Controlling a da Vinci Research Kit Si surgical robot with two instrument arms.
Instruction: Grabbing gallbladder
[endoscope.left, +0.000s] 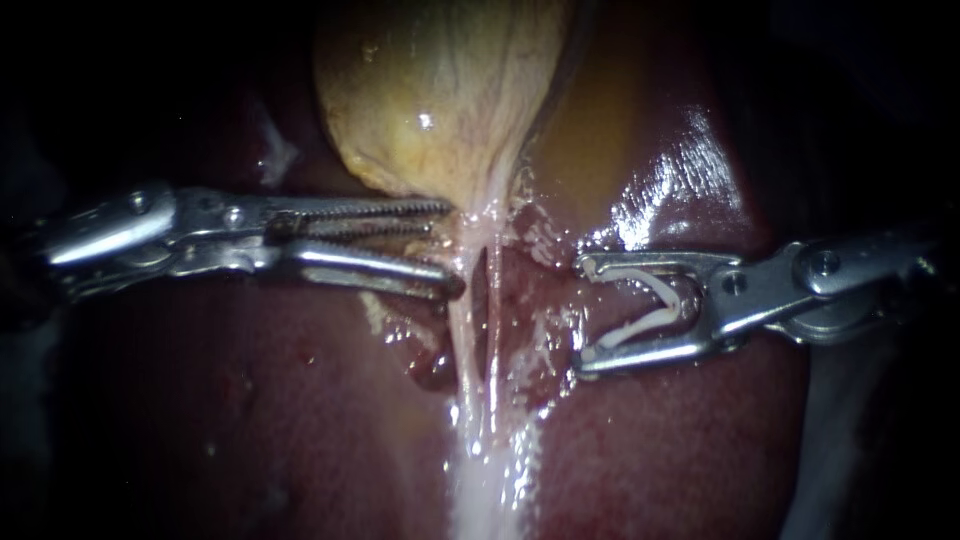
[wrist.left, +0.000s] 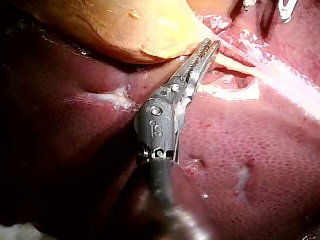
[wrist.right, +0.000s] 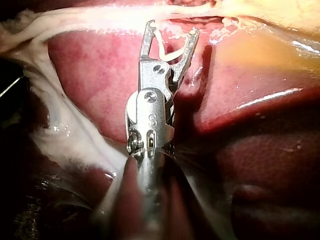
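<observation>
The yellowish gallbladder (endoscope.left: 440, 100) lies on the dark red liver (endoscope.left: 250, 400). It narrows downward into pale tubes (endoscope.left: 468, 340). My left instrument (endoscope.left: 452, 246) comes in from the left with its toothed jaws open. The upper jaw lies against the gallbladder's lower edge, and the tips stop just short of the tubes. In the left wrist view this instrument (wrist.left: 214, 44) points at the gallbladder (wrist.left: 125, 30) where it narrows. My right instrument (endoscope.left: 590, 315) stands right of the tubes, clear of them. Its jaws are wide apart and carry a white clip (endoscope.left: 655, 300). The right wrist view shows those jaws (wrist.right: 172, 29) and the clip (wrist.right: 162, 50) just short of the pale tissue.
Wet, glistening liver (endoscope.left: 690, 170) surrounds the site. A broad whitish band of tissue (endoscope.left: 485, 490) runs down from the tubes toward the lower edge. In the right wrist view a white membrane (wrist.right: 60, 135) spreads beside the right instrument's shaft.
</observation>
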